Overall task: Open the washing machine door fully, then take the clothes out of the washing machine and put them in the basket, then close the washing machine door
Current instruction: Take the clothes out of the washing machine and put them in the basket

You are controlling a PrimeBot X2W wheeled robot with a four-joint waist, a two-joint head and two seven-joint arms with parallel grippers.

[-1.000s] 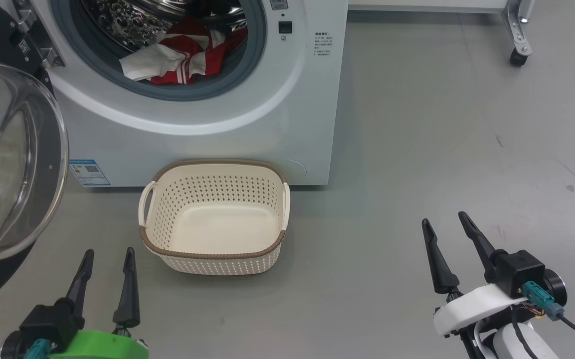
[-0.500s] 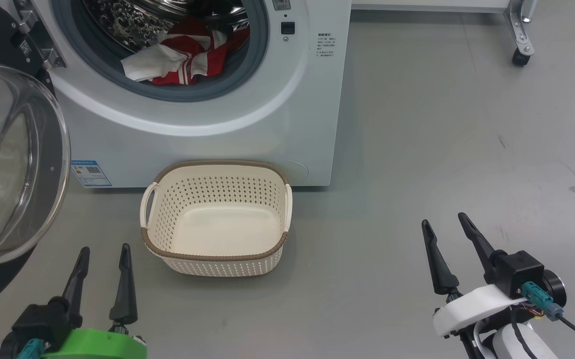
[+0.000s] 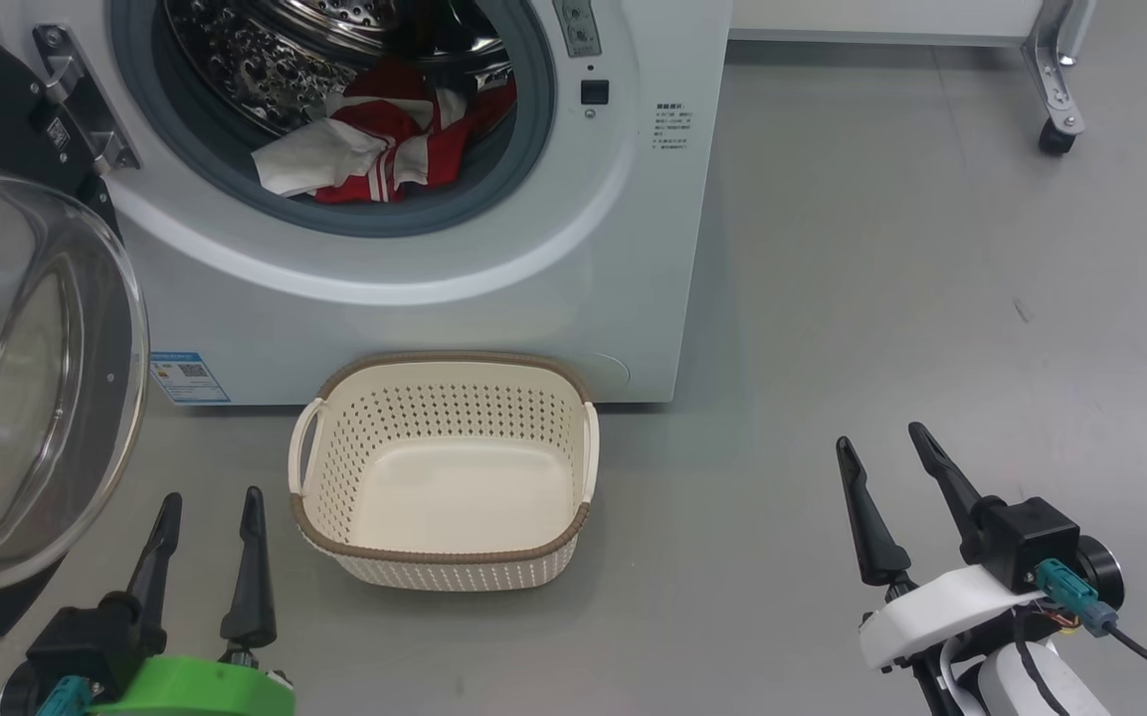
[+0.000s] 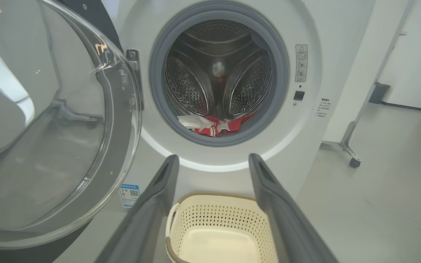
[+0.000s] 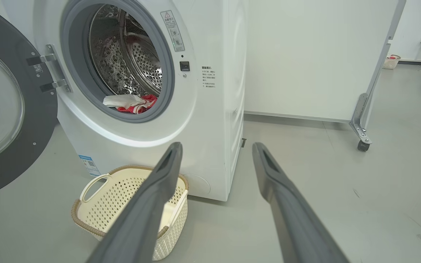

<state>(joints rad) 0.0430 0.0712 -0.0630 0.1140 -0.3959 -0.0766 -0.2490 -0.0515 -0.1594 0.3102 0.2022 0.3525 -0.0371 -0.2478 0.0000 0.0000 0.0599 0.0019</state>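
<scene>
**Door open, clothes still in the drum, basket empty**

The left gripper (image 3: 213, 497) has its two dark fingers spread and holds nothing. It hangs low at the near left, beside the door (image 3: 26, 398). The right gripper (image 3: 879, 438), also spread and empty, hangs at the near right, well apart from the washer (image 3: 414, 318).

Between them and farther off, the basket (image 3: 454, 403) stands empty on the floor at the washer's foot. The door is swung out to the left on its hinge. The clothes (image 3: 384, 149), red with white stripes plus a white piece, lie heaped at the drum's front lip.

The opening step looks done. Unloading has not begun, and closing the door comes after that.
</scene>
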